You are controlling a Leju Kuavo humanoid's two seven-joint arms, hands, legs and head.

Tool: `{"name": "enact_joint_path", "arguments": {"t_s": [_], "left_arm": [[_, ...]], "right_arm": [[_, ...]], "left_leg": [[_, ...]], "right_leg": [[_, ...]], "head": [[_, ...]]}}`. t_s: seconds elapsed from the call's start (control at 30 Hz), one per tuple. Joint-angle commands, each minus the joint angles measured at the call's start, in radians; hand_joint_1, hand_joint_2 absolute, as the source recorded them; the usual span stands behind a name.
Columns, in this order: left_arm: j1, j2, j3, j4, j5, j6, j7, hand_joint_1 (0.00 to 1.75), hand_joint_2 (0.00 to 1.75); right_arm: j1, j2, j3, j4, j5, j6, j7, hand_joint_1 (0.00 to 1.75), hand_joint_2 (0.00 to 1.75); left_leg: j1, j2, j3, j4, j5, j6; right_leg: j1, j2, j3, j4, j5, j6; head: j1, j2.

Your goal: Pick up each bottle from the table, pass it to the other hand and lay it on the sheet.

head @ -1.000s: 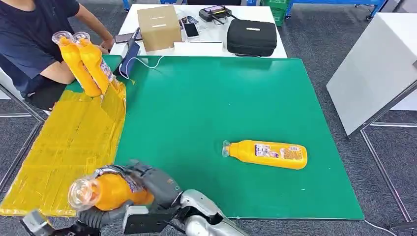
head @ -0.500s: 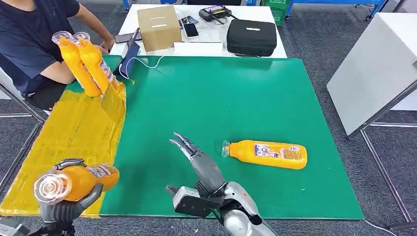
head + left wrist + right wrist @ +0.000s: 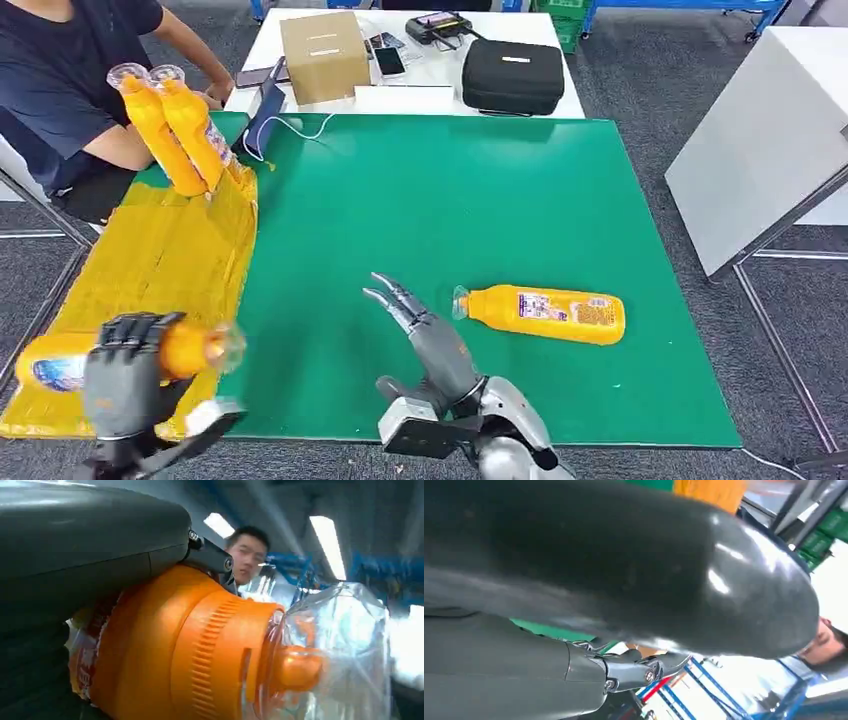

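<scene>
Gripping an orange bottle, your left hand hangs over the yellow sheet's near edge. Your right hand, fingers spread, holds nothing. Another bottle lies toward the green table's near right corner.

Bare green table lies between the right hand and the lying bottle just beside it.
</scene>
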State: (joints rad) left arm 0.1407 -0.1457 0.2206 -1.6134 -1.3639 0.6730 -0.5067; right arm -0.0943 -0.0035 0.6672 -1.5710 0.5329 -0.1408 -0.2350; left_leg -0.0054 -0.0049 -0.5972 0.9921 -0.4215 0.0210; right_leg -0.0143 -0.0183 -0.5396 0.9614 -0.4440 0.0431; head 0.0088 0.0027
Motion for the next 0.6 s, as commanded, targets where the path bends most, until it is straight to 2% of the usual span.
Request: {"name": "enact_joint_path", "arguments": {"t_s": [0.03,0.07,0.13,0.17,0.27,0.3,0.4,0.43,0.53,0.6], "left_arm": [[-0.066,0.033,-0.088,0.170,-0.204,0.025,0.149,1.75,1.75],[-0.079,0.144,-0.170,0.227,-0.207,0.025,0.272,1.75,1.75],[-0.174,0.338,-0.497,0.369,-0.207,0.025,0.616,1.75,1.75],[-0.218,0.375,-0.604,0.421,-0.207,0.025,0.721,1.75,1.75],[-0.240,0.355,-0.645,0.483,-0.207,0.025,0.722,1.75,1.75],[-0.237,0.356,-0.648,0.475,-0.207,0.025,0.714,1.75,1.75],[-0.234,0.356,-0.663,0.489,-0.207,0.025,0.712,1.75,1.75],[-0.207,0.288,-0.555,0.499,-0.207,0.025,0.595,1.75,1.75],[-0.206,0.284,-0.546,0.501,-0.201,0.025,0.580,1.75,1.75],[-0.190,0.236,-0.435,0.512,-0.185,0.025,0.446,1.75,1.75]], "right_arm": [[-0.020,-0.077,-0.023,-0.031,-0.031,0.014,-0.017,0.00,0.00],[-0.026,-0.080,-0.020,-0.030,-0.033,0.013,-0.017,0.00,0.00],[-0.046,-0.080,-0.013,-0.019,-0.040,0.019,-0.018,0.00,0.00],[-0.053,-0.077,-0.011,-0.013,-0.043,0.023,-0.018,0.00,0.00],[-0.060,-0.071,-0.005,-0.001,-0.042,0.022,-0.016,0.00,0.00],[-0.061,-0.072,-0.005,0.000,-0.042,0.021,-0.016,0.00,0.00],[-0.061,-0.073,-0.009,0.002,-0.045,0.022,-0.016,0.00,0.00],[-0.063,-0.070,-0.011,0.007,-0.046,0.026,-0.015,0.00,0.00],[-0.065,-0.068,-0.011,0.009,-0.046,0.027,-0.015,0.00,0.00],[-0.065,-0.064,-0.011,0.014,-0.045,0.031,-0.016,0.00,0.00]], "left_leg": [[0.000,-0.001,0.003,0.000,0.000,-0.001],[0.000,-0.001,0.002,-0.001,0.000,-0.001],[0.001,-0.002,0.004,-0.002,0.001,-0.003],[-0.001,-0.006,0.002,-0.002,0.002,-0.002],[0.001,-0.010,0.003,-0.002,0.003,-0.003],[0.000,-0.004,0.002,-0.001,0.002,-0.002],[0.001,-0.002,0.003,0.000,0.001,-0.003],[0.001,-0.001,0.003,0.000,0.001,-0.002],[0.000,0.002,0.002,-0.001,0.001,-0.002],[0.000,0.001,0.001,0.000,0.001,-0.002]], "right_leg": [[0.000,0.000,0.004,-0.001,-0.001,-0.001],[0.000,-0.001,0.003,-0.001,0.000,-0.001],[0.001,-0.002,0.004,-0.001,-0.001,-0.002],[-0.001,-0.006,0.003,-0.001,-0.001,-0.002],[0.001,-0.009,0.004,-0.001,-0.001,-0.003],[0.000,-0.003,0.000,0.000,0.000,-0.001],[0.001,-0.001,0.004,0.001,-0.001,-0.001],[0.001,0.000,0.004,0.001,-0.001,-0.001],[0.000,0.002,0.001,0.001,0.000,-0.001],[0.000,0.001,0.001,0.002,0.000,-0.001]], "head": [[0.000,0.000],[0.000,0.000],[0.000,0.000],[-0.001,0.000],[0.000,0.000],[-0.001,0.000],[-0.001,0.000],[0.000,0.000],[0.000,0.000],[-0.001,0.000]]}}
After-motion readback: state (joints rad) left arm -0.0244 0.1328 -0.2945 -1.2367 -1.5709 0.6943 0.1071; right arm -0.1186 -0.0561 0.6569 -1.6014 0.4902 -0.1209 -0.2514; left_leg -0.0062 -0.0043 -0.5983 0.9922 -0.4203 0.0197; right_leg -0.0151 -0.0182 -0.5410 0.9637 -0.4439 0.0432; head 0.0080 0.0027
